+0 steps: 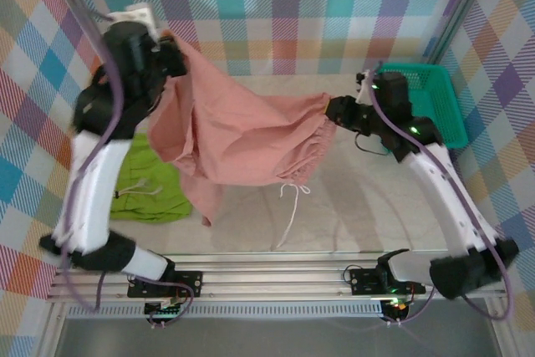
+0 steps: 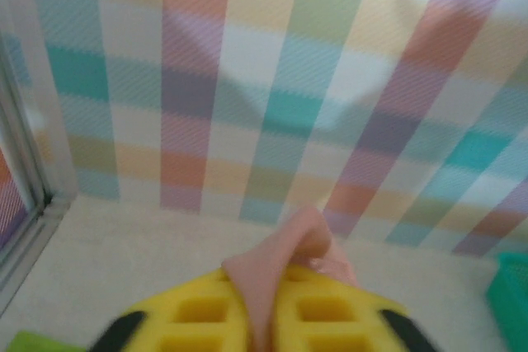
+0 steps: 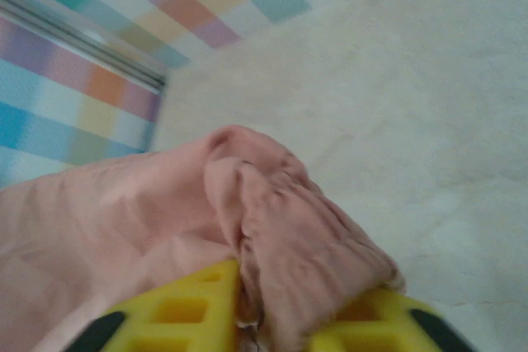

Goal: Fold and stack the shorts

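Observation:
The salmon pink shorts [image 1: 242, 135] hang stretched in the air between my two grippers, sagging in the middle, with a white drawstring [image 1: 292, 206] dangling to the table. My left gripper [image 1: 171, 56] is raised at the back left, shut on one corner. In the left wrist view a pink fold [image 2: 289, 245] is pinched between the yellow fingers [image 2: 198, 315]. My right gripper [image 1: 334, 110] holds the gathered waistband [image 3: 313, 245], which is bunched between its yellow fingers [image 3: 190, 311]. The lime green shorts [image 1: 146, 190] lie crumpled on the table under the left arm.
A teal mesh basket [image 1: 430, 98] stands at the back right, behind the right arm. Checkered walls close in the back and both sides. The aluminium rail [image 1: 276, 277] with the arm bases runs along the near edge.

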